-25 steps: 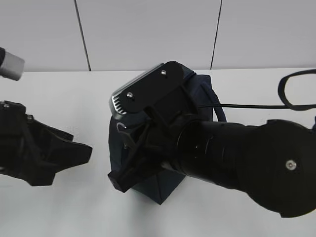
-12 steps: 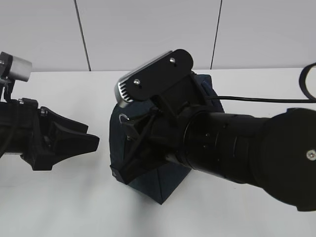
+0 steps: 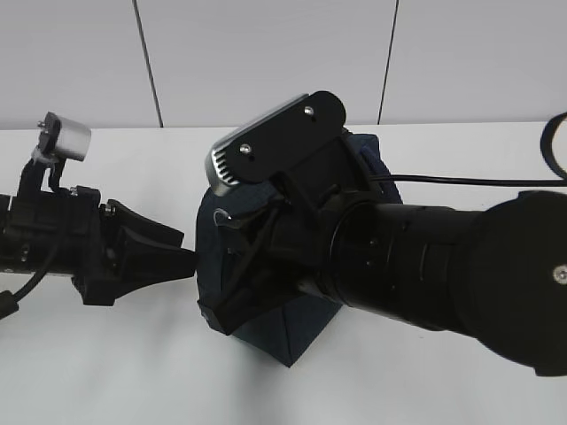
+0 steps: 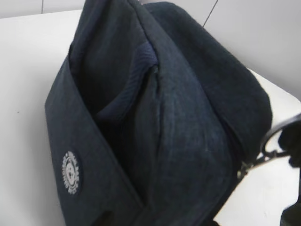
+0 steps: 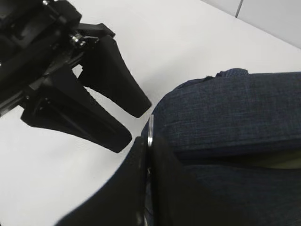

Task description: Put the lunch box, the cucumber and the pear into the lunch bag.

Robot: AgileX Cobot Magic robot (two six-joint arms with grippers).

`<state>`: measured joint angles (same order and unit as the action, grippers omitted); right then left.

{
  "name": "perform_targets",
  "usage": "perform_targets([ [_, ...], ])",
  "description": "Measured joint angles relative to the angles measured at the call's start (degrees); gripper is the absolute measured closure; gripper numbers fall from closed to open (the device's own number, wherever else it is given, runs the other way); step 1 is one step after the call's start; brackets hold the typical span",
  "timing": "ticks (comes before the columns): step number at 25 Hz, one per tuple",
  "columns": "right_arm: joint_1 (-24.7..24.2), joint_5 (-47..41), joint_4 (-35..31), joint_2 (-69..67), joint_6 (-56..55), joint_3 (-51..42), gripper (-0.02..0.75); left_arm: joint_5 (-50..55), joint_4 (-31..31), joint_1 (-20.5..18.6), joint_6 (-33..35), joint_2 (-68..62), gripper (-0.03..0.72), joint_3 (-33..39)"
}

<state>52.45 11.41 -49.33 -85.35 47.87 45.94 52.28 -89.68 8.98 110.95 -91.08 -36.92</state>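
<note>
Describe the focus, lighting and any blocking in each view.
Exterior view: even light, soft shadows, the right arm's bulk hides most of the lunch bag. Left wrist view: the lunch bag's fabric is soft, slightly blurred, white table overexposed. Right wrist view: left pincer sharp, nearest right pincer blurred and dark.

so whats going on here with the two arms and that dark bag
Two robot arms are working on a navy lunch bag standing on a white table. The right pincer is shut on the bag's metal ring pull at the zipper end. The left pincer is open, its fingers pointing at the bag's side, close to it. No lunch box, cucumber or pear is visible on the table in these views.
</note>
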Motion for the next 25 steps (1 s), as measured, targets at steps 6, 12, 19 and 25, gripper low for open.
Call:
perform_targets([
  [6, 0.0, -0.1, -0.1, 0.0, 0.0, 0.0, 0.738, 1.2, 0.9, 0.0, 0.2, -2.2, 0.346, -3.2],
  [12, 0.0, -0.1, -0.1, 0.0, 0.0, 0.0, 0.738, 1.8, 2.7, 2.1, 0.3, -2.7, 0.346, -3.8],
  [19, 0.0, -0.2, -0.6, 0.0, 0.0, 0.0, 0.738, -1.7, 2.7, 5.0, 0.4, -2.7, 0.599, -3.8],
  [25, 0.0, 0.0, -1.5, 0.0, 0.1, 0.0, 0.738, -2.1, 2.5, 5.1, 0.4, -2.7, 0.672, -3.8],
])
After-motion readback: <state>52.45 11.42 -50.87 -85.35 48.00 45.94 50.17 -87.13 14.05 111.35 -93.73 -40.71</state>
